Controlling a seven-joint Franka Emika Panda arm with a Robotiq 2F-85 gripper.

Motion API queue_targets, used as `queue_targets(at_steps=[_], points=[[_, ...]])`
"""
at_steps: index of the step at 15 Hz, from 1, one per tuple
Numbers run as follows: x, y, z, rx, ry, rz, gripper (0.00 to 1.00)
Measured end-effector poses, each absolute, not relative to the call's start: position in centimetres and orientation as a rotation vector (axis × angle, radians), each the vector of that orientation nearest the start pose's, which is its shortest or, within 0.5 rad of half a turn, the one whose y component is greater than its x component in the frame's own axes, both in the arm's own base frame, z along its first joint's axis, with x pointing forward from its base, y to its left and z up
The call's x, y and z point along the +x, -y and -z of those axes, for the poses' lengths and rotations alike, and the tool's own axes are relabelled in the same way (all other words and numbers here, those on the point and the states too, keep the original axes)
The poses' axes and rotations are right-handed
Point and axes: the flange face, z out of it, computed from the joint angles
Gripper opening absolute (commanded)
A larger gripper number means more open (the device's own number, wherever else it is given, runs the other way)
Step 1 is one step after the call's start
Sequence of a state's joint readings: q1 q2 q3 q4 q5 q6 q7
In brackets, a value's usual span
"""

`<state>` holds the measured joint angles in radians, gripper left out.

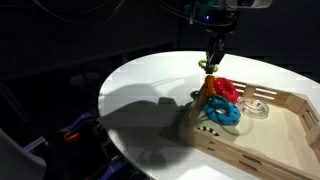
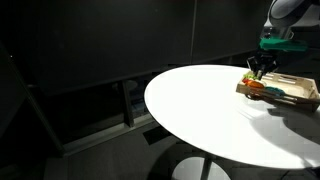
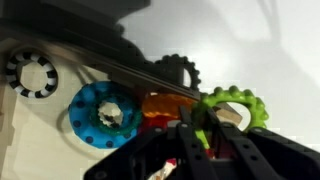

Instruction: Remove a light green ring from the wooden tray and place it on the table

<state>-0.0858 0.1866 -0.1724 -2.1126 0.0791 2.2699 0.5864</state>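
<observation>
Pale grey rounded arm link (image 2: 290,10), teal band (image 2: 273,41) at the wrist, dark wrist housing (image 1: 214,12) with a blue-green glow, slim black jaws, matte and blurred in the wrist view
</observation>
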Motion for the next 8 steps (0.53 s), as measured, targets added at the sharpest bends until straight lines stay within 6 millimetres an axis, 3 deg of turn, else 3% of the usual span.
queue_targets(at_steps=[8], points=[[53.6,10.4,-30.6,-2.895,-1.148,-0.119,0.08]])
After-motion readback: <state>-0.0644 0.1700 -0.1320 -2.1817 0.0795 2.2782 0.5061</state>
